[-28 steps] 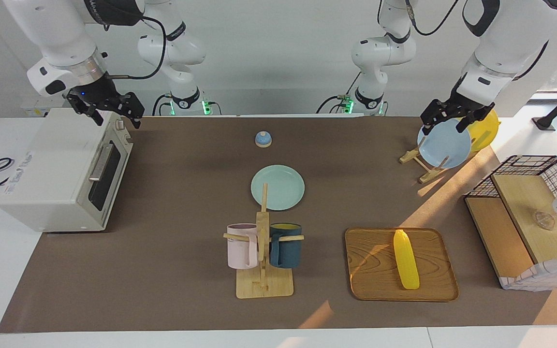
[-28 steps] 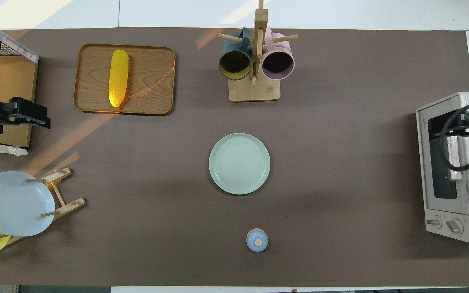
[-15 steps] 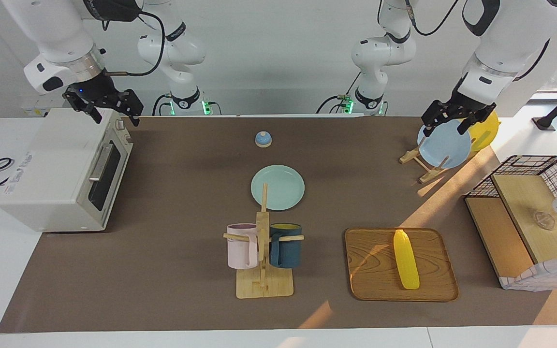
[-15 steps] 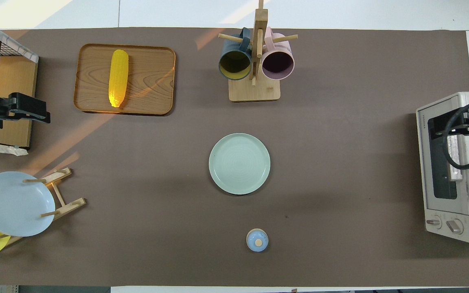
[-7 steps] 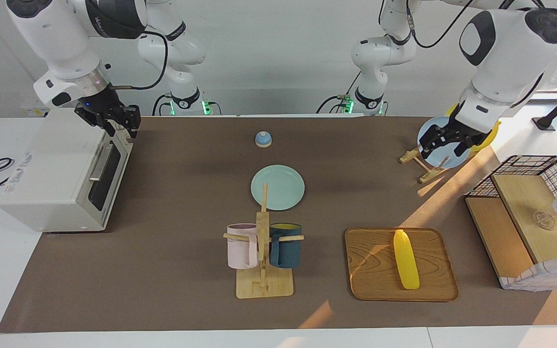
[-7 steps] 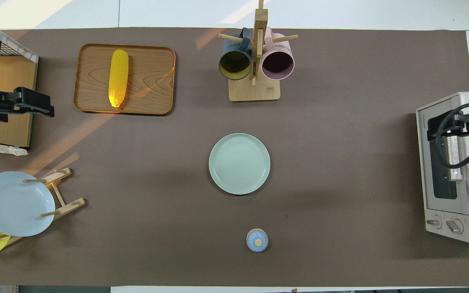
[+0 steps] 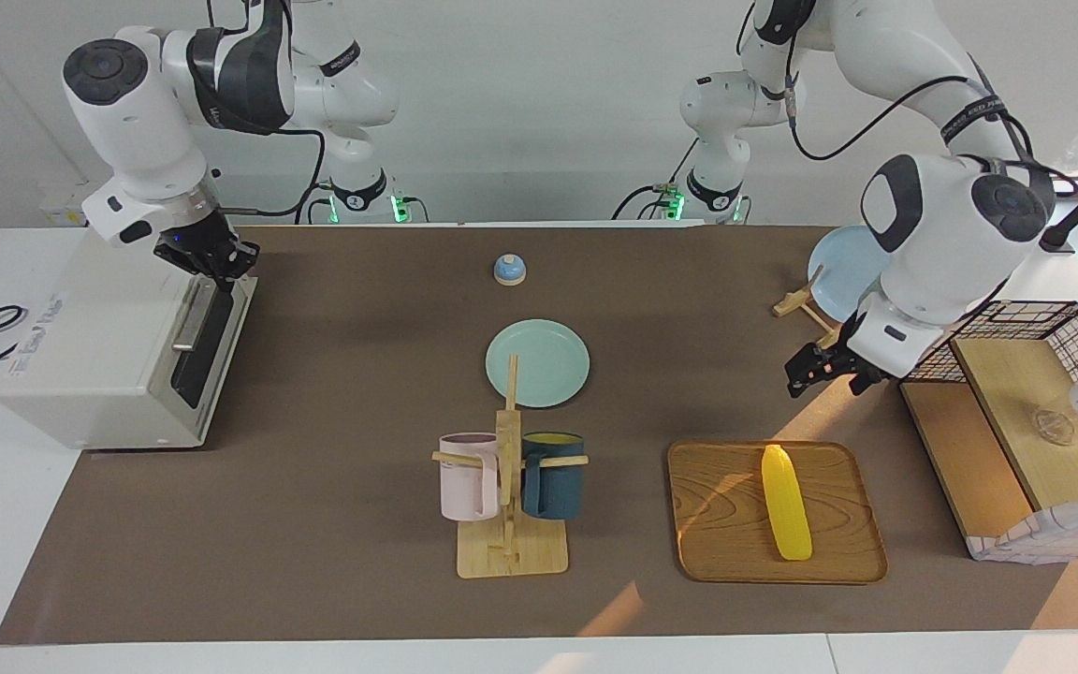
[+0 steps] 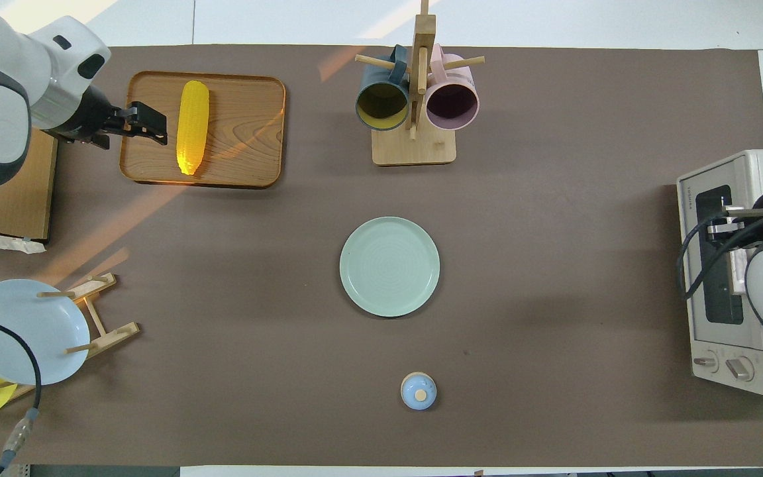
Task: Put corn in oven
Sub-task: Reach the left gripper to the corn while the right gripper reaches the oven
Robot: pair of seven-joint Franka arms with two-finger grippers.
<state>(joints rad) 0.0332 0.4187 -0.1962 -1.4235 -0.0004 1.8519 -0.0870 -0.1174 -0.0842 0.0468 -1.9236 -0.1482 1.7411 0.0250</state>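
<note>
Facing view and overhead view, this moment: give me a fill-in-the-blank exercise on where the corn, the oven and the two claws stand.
1. The corn lies on the wooden ____.
2. The door of the oven is ____.
3. The right claw, shut, is at the top of the oven's ____.
4. The left claw holds ____ of the table's things.

Missing words: tray; closed; door; none
</note>
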